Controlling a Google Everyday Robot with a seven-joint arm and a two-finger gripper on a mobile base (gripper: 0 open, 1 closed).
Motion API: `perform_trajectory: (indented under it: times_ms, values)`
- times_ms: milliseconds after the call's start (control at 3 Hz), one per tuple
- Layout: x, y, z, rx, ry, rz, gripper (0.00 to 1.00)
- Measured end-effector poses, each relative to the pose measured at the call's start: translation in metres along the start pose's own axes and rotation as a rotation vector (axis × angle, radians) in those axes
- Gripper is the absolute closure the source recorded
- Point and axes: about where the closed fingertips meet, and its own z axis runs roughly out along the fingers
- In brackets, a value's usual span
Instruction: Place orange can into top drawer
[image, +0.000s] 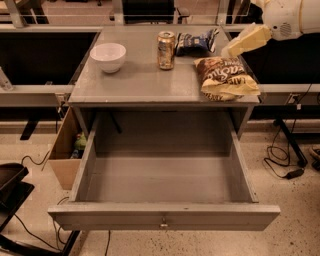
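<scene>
- Standing pulled out toward the camera, the top drawer (165, 216) hangs below the table (140, 87); only its bare grey floor and side walls show inside, and a small knob sits at the middle of its front panel.
- The orange can (166, 50) stands upright on the table top, near the back edge and about midway across, outside the drawer. Its silver top faces up.
- A white bowl (110, 56) sits upright to the left of the can, well apart from it; what shows of its inside is plain white.
- A blue snack bag (196, 42) lies just right of the can at the back edge. Whether the two touch cannot be told.
- A brown chip bag (225, 77) lies flat at the table's right side, its front corner reaching the edge.
- The gripper (231, 48) hovers over the right rear of the table, above the chip bag's far end and well right of the can. It holds nothing; it is wide open.
- The white arm (287, 17) enters from the upper right corner and is cut off by the frame.
- A cardboard box (64, 150) stands on the floor under the table's left side, partly hidden by the drawer wall; something green (80, 142) shows in it, too dim to name.
- Cables (282, 160) trail on the floor at right; a black object (10, 182) at lower left is cut off.
</scene>
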Motion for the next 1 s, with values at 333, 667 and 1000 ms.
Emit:
perform_trajectory:
  times_ms: [333,667,1000]
  values:
    - [0.0,0.0,0.0,0.0,0.0,0.0,0.0]
    - [0.007,-0.006,0.038,0.006,-0.053,0.04,0.0]
    - [0.025,-0.019,0.106,0.038,-0.114,0.13,0.0]
